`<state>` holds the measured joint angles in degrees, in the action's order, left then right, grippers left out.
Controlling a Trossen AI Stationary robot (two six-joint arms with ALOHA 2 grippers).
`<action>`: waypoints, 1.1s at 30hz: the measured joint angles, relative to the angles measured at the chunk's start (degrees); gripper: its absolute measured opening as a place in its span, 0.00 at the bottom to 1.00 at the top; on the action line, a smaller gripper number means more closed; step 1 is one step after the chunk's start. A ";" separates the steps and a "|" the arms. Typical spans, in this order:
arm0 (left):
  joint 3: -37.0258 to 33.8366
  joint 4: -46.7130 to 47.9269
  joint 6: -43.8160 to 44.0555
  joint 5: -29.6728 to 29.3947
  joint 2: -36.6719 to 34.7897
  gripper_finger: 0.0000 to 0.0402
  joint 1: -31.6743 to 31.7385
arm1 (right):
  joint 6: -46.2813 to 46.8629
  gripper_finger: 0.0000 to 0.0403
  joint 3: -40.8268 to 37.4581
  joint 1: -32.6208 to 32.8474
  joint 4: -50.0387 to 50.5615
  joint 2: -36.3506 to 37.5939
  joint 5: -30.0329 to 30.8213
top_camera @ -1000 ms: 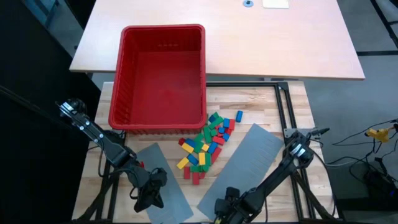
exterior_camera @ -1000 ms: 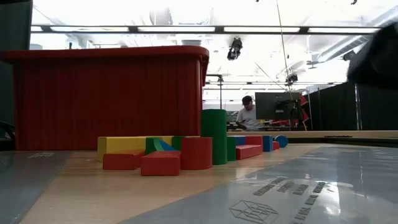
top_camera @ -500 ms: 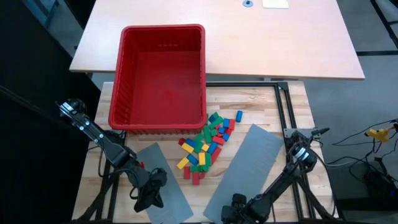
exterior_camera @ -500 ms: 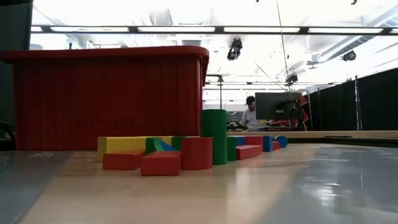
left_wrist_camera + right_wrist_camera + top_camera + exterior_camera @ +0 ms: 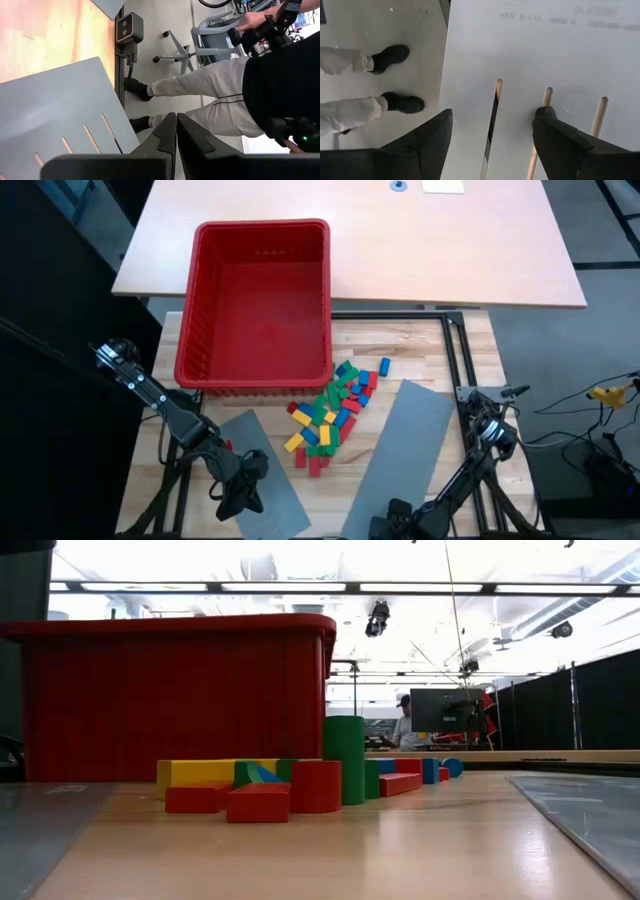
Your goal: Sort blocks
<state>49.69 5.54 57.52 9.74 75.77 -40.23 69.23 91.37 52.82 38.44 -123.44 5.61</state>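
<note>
Both jaws differ: left gripper [image 5: 176, 131] is closed together and empty, right gripper [image 5: 492, 132] spread apart over a grey slotted panel [image 5: 400, 442]. Blocks [image 5: 330, 415] lie between them, before the red bin [image 5: 258, 300]; left arm seems nearer.

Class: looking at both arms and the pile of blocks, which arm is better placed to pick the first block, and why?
Probably the left. Its tool, shut, sits nearer the blocks; the right tool, open, sits at the table's near edge over the grey panel.
</note>
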 joint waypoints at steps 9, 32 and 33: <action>0.00 0.38 0.07 -0.18 0.00 0.00 0.00 | 0.31 0.62 -0.04 0.15 -6.17 0.31 -0.02; 0.00 1.53 0.09 -0.24 0.00 0.00 0.00 | 1.25 0.61 0.28 0.55 -3.71 -1.94 -0.46; 0.00 1.53 0.09 -0.24 0.00 0.00 0.00 | 1.42 0.62 0.28 0.54 -3.81 -1.94 -0.59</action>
<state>49.69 7.07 57.60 9.50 75.77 -40.23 70.65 91.66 53.36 34.63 -125.38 5.02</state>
